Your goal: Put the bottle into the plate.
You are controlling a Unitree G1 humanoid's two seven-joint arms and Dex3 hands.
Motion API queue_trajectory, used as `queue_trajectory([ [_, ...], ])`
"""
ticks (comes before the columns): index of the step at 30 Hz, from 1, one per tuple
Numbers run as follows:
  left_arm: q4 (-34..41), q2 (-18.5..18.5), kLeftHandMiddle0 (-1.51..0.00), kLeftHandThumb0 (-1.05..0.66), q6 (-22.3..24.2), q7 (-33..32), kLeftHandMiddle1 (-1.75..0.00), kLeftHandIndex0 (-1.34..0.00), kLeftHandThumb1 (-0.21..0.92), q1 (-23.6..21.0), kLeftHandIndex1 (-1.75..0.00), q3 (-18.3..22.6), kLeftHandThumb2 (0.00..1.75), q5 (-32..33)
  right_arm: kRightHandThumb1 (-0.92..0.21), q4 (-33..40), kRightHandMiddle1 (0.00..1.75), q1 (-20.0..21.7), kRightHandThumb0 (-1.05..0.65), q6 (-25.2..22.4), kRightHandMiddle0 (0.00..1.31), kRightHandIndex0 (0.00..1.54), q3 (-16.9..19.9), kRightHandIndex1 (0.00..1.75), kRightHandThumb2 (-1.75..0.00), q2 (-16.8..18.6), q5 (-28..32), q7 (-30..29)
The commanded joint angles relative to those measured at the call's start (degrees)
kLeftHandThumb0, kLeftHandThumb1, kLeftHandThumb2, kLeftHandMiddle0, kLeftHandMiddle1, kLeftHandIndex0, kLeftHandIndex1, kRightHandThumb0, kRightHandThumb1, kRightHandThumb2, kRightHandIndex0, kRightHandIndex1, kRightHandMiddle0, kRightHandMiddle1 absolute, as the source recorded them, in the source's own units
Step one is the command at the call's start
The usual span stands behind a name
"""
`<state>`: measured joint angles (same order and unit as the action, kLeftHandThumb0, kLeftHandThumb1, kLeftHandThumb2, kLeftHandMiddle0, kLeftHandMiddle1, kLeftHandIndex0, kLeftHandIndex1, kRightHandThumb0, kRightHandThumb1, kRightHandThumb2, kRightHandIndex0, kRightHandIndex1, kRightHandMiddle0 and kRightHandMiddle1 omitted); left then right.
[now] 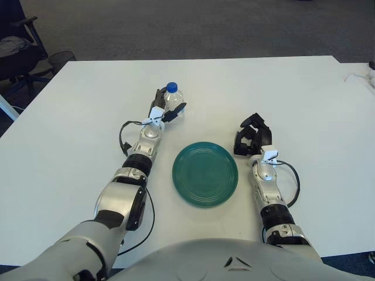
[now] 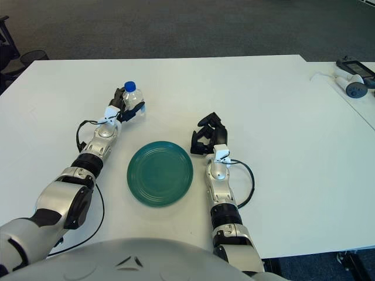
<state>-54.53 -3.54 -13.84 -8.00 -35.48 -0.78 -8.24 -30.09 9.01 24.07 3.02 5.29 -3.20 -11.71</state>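
My left hand (image 1: 162, 109) is out on the far left of the table (image 1: 70, 134), dark fingers (image 1: 175, 110) open around the bottle (image 1: 172, 99), and I read that as not yet a closed grasp on its body, though I can't quite tell from here how fully the thumb side bears on it. The bottle stands upright, well apart from the plate (image 1: 205, 174), beyond it and to its left. It's a small clear plastic thing with a blue cap (image 1: 171, 87); I judge it light, thin-walled and a bit slippery, likely to dent if I squeeze hard, so I want the hold mid-body below the shoulder, firm but gentle. The plate is round, teal green, glossy, with faint concentric rings and a shallow raised rim, lying flat on the smooth matte white tabletop. My right hand (image 2: 206, 136) shows just right of the plate, fingers curled, holding nothing.
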Motion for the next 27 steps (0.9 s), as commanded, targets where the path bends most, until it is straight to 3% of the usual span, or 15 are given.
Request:
queue_trajectory([
  [1, -0.75, -0.97, -0.27, -0.96, -1.06, 0.12, -0.2, 0.0, 0.92, -1.4, -0.68, -0.52, 0.06, -0.73, -0.01, -1.96, 1.75, -1.9, 0.0, -2.38, 0.62, 0.88, 0.43, 1.61, -1.62, 0.61, 0.82, -0.15],
  [4, -1.13, -1.11, -0.28, -0.95, -1.73, 0.14, -0.29, 0.0, 0.92, -1.45, -0.75, -0.9, 0.07, -1.08, -0.01, -1.82, 1.75, -1.95, 0.0, -2.39, 0.62, 0.88, 0.49, 1.61, -1.62, 0.72, 0.78, -0.34],
  [7, -2.63, -1.54, -0.27, -0.91, -3.44, -0.33, -0.63, 0.0, 0.92, -1.73, -1.01, -1.25, 0.08, -1.7, -0.02, -1.67, 1.75, -2.02, 0.0, -2.39, 0.61, 0.88, 0.52, 1.61, -1.61, 0.77, 0.73, -0.4],
  [10, -4.65, -2.0, -0.33, -0.83, -5.39, -0.98, -1.19, -0.09, 0.9, -2.21, -1.5, -1.42, 0.07, -2.44, -0.02, -1.58, 1.75, -2.07, 0.0, -2.45, 0.61, 0.88, 0.52, 1.61, -1.61, 0.78, 0.66, -0.47],
  [11, -5.13, -2.0, -0.33, -0.82, -6.2, -1.94, -1.25, -0.1, 0.9, -2.29, -1.55, -1.6, 0.06, -2.9, -0.02, -1.69, 1.75, -2.04, 0.0, -2.5, 0.61, 0.88, 0.54, 1.61, -1.61, 0.73, 0.63, -0.48],
  [13, -5.96, -1.99, -0.55, -0.69, -7.39, -3.19, -1.54, -0.31, 0.87, -2.48, -1.67, -1.84, 0.05, -3.5, -0.02, -1.83, 1.75, -2.0, 0.0, -2.58, 0.61, 0.87, 0.55, 1.61, -1.61, 0.67, 0.6, -0.48],
  [16, -7.03, -0.31, -0.73, -0.48, -8.07, -6.53, -1.66, -0.5, 0.87, -2.78, -1.71, -1.13, 0.06, -3.28, -0.02, -1.9, 1.75, -1.95, 0.0, -2.77, 0.61, 0.87, 0.54, 1.61, -1.61, 0.56, 0.54, -0.43],
  [19, -7.01, 1.07, -0.94, -0.26, -8.21, -8.66, -1.72, -0.71, 0.58, -2.79, -1.74, -0.75, 0.68, -2.97, -0.02, -1.92, 1.75, -1.92, 0.0, -2.82, 0.61, 0.87, 0.54, 1.61, -1.61, 0.51, 0.49, -0.41],
  [22, -6.44, 1.87, -1.04, -0.17, -8.38, -9.77, -1.74, -0.8, 0.47, -2.63, -1.74, -0.26, 0.94, -2.41, -0.02, -1.77, 1.75, -1.91, 0.0, -3.07, 0.61, 0.87, 0.56, 1.61, -1.61, 0.49, 0.46, -0.42],
  [27, -6.14, 2.5, -1.14, -0.09, -7.98, -10.09, -1.75, -0.9, 0.4, -2.65, -1.75, 0.53, 1.11, -1.54, -0.02, -0.77, 1.75, -2.13, 0.0, -3.85, 0.61, 0.88, 0.54, 1.61, -1.61, 0.63, 0.61, -0.37],
])
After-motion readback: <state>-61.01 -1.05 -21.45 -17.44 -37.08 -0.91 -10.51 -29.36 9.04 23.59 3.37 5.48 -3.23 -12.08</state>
